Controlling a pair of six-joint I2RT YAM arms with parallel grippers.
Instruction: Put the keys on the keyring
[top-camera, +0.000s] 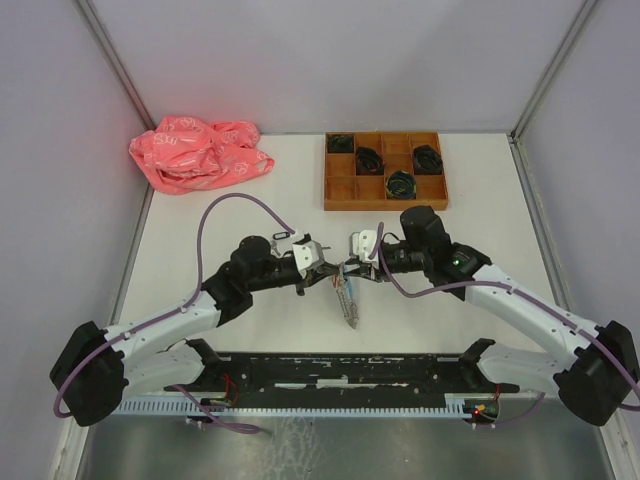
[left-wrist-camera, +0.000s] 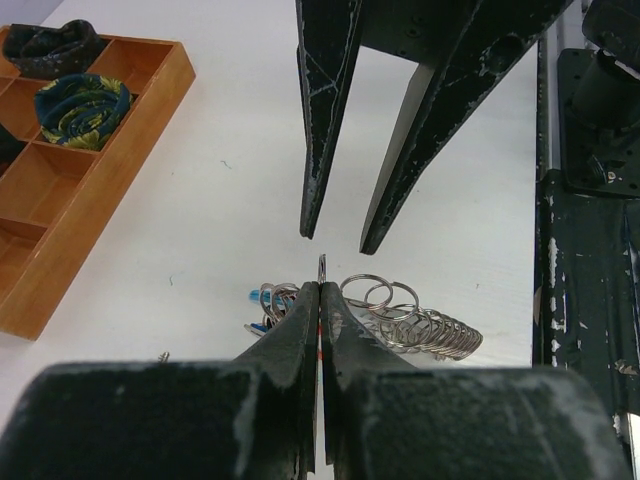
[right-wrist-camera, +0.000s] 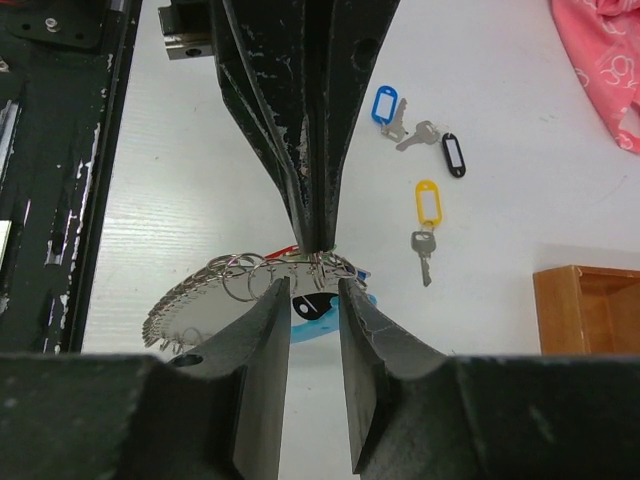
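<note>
Heads up, here's how your rig sits, starting at the near edge. The black base rail (top-camera: 340, 368) runs across the front of the desk (top-camera: 250, 205), and both arms angle inward from it so the two tips meet nose to nose around the middle.

The keyring (top-camera: 348, 298) is right there between them. From the top camera its long axis runs near-to-far: the far end is up at the fingertips and the bunch of silvery pieces trails back toward the rail. I can't tell if that low end rests on the desk or hangs. From the right wrist the silver pieces fan out to the left, with the light-blue section tucked under the tips.

Your left end effector (left-wrist-camera: 320, 288) is clenched, with a thin wire of the ring pinched between its tips. Your right end effector (right-wrist-camera: 311, 282) is released. Its jaws stand apart with the ring just in front of the gap, and they grip nothing.

Past the left tips, the right wrist camera shows the keys (right-wrist-camera: 418, 135) lying flat on the desk, well apart from the ring. The yellow-tagged key (right-wrist-camera: 427, 203) lies lengthwise up the frame, tag farther off and blade pointing back toward the camera. Beyond it are a blue tag (right-wrist-camera: 383, 105) and a black tag (right-wrist-camera: 453, 155), their two keys angled in toward each other.

Farther back is the wooden tray (top-camera: 385, 205) holding black coiled bundles (top-camera: 370, 160). A crumpled pink bag (top-camera: 200, 152) sits off at the far left.
</note>
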